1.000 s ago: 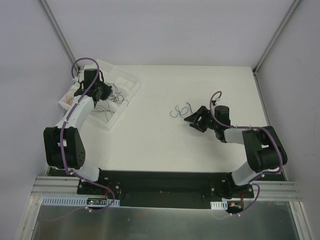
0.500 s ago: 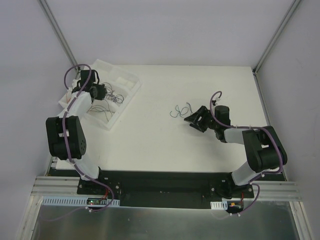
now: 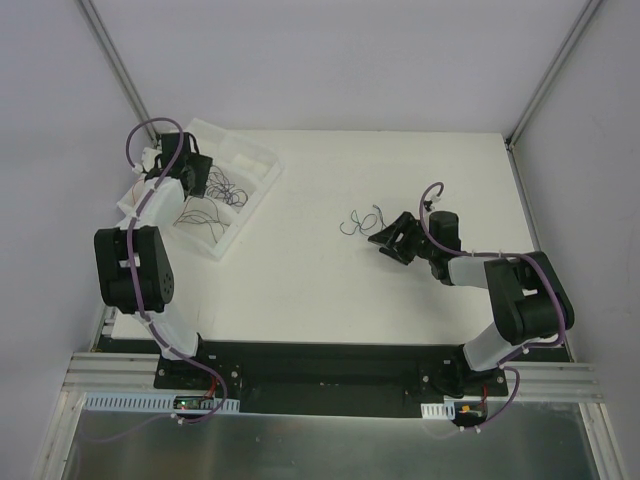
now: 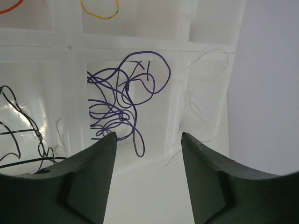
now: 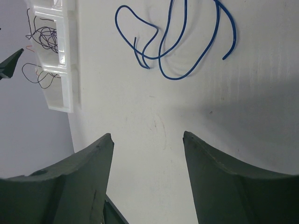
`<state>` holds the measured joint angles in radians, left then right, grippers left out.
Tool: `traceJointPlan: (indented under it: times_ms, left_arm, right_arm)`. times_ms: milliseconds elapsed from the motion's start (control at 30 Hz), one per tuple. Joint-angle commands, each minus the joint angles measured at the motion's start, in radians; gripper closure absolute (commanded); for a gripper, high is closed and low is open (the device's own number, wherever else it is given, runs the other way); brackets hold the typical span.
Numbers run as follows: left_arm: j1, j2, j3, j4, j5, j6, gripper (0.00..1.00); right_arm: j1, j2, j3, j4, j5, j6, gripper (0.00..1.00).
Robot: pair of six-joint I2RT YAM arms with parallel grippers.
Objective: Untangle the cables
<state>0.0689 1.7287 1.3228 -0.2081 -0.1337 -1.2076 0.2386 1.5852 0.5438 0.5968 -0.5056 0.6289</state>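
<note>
Cables (image 3: 222, 190) in the tray (image 3: 258, 165) far left; loose cables (image 3: 360, 220) on table (image 3: 330, 290), centre.

white table (image 3: 420, 170) is holding two things | white tray (image 3: 250, 160) is sitting far left | blue cables (image 3: 357, 221), maybe two, are lying near the middle

Orange wire (image 4: 13, 8) + yellow loop (image 4: 99, 17) cut off by top edge, L wrist.
</note>
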Motion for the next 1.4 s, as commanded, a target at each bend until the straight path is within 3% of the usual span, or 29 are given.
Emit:
traceJointPlan:
  times_ms: [0, 100, 267, 500, 667, 833, 967, 1367]
  left_arm:
    - [0.000, -0.104, -0.027, 0.032, -0.038, 0.078, 0.41]
    - [-0.003, -0.170, -0.040, 0.053, 0.009, 0.153, 0.40]
    - [-0.066, -0.233, -0.025, 0.107, 0.182, 0.399, 0.41]
    - [-0.360, -0.128, 0.022, 0.133, 0.410, 0.708, 0.41]
    - [-0.550, 0.035, 0.082, 0.136, 0.528, 0.884, 0.43]
    - [-0.653, 0.181, 0.145, 0.138, 0.580, 1.045, 0.47]
    - [-0.702, 0.273, 0.191, 0.139, 0.528, 1.148, 0.49]
    - [-0.732, 0.460, 0.326, 0.121, 0.506, 1.198, 0.49]
  right_arm:
    - [-0.005, 0.004, 0.004, 0.049, -0.005, 0.008, 0.36]
    - [-0.004, -0.002, 0.001, 0.051, -0.005, 0.002, 0.36]
    - [0.001, -0.048, -0.021, 0.057, 0.012, -0.021, 0.36]
    - [-0.025, -0.178, -0.068, -0.006, 0.101, -0.040, 0.36]
    - [-0.094, -0.153, 0.098, -0.256, 0.113, -0.176, 0.35]
    - [-0.104, -0.001, 0.328, -0.472, 0.119, -0.314, 0.38]
    - [-0.102, 0.094, 0.459, -0.581, 0.118, -0.406, 0.40]
    - [-0.087, 0.285, 0.621, -0.575, -0.060, -0.360, 0.44]
